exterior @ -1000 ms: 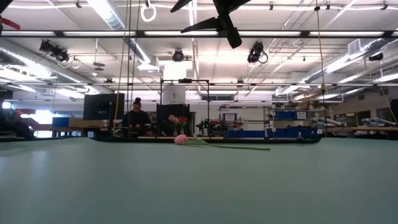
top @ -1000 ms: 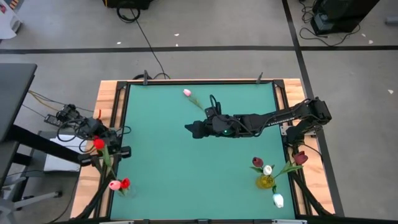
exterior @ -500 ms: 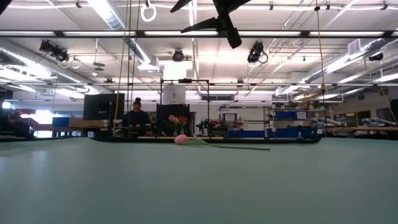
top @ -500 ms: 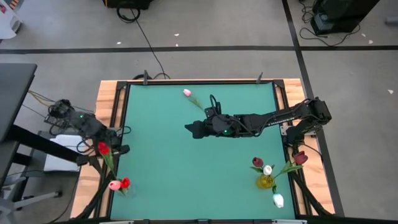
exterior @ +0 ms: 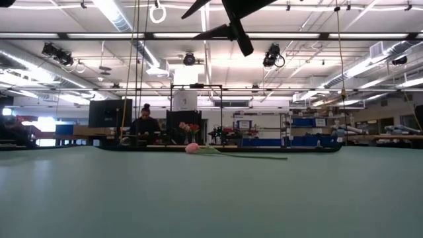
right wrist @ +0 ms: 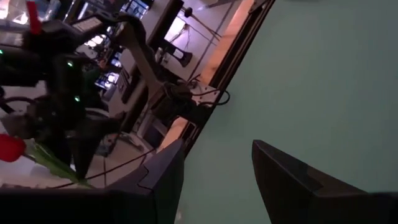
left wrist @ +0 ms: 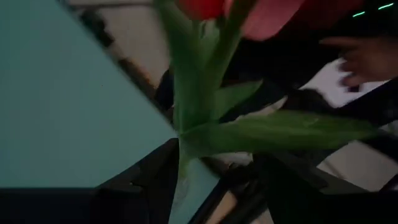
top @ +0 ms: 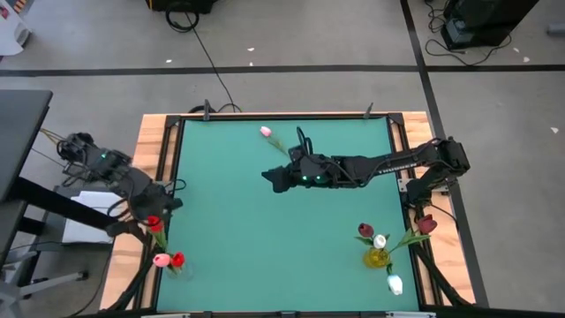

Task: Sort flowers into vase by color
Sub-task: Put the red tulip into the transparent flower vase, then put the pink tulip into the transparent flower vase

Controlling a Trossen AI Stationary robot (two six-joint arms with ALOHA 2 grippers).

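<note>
A red tulip [top: 154,223] leans at the table's near left corner, its green stem [left wrist: 186,124] slanting down toward a vase [top: 168,262] that holds a pink and a red tulip. Where its lower end rests is hidden. My left gripper [top: 148,210] is open, with that stem between its fingers [left wrist: 149,180]. A pink tulip [top: 266,132] lies flat near the far edge and also shows in the low view [exterior: 192,148]. My right gripper [top: 268,179] hovers open and empty above the table's middle, short of the pink tulip. My left gripper has the red tulip's stem [left wrist: 181,168] running close by one finger. I cannot tell whether the finger touches it.
A yellow vase [top: 378,257] at the near right holds maroon and white tulips, one maroon head [top: 426,224] leaning out. A white tulip [top: 395,284] leans out of it. A wooden frame [top: 150,141] borders the green mat. A person stands far behind the table [exterior: 145,122].
My left gripper has turned almost in place. The red tulip's head has moved toward the near edge, closer to the left vase. My right gripper has gone slightly toward the far edge, still open.
</note>
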